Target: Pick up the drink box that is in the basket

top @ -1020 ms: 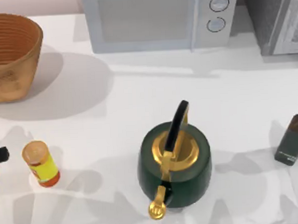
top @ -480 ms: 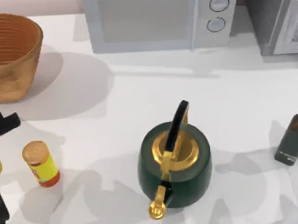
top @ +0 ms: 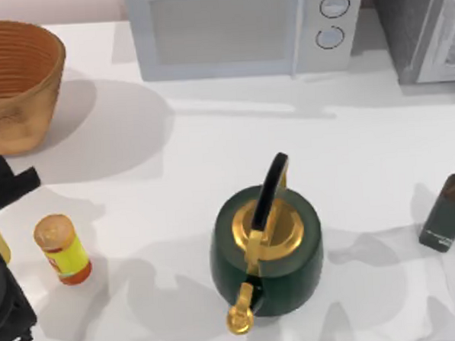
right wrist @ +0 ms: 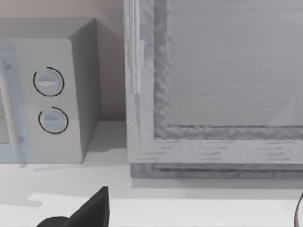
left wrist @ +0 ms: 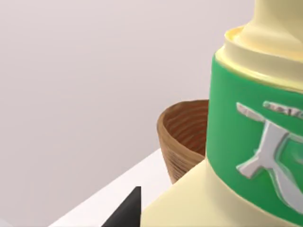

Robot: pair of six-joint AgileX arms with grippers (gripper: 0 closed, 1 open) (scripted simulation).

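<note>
White desk [top: 211,141] carried a microwave [top: 243,28] along its back edge, a green kettle [top: 266,245] at centre, a yellow jar [top: 61,249] and a dark bottle [top: 449,212], with the wicker basket [top: 11,121] at the back left corner. The drink box [left wrist: 246,142] was not in the basket but near it at the desk's left edge, pressed close to the left gripper [top: 3,190], whose jaws were judged closed on it, consistent with carrying it off. The right gripper [right wrist: 85,213] sat idle facing the microwave, its jaws' state indeterminable.
</note>
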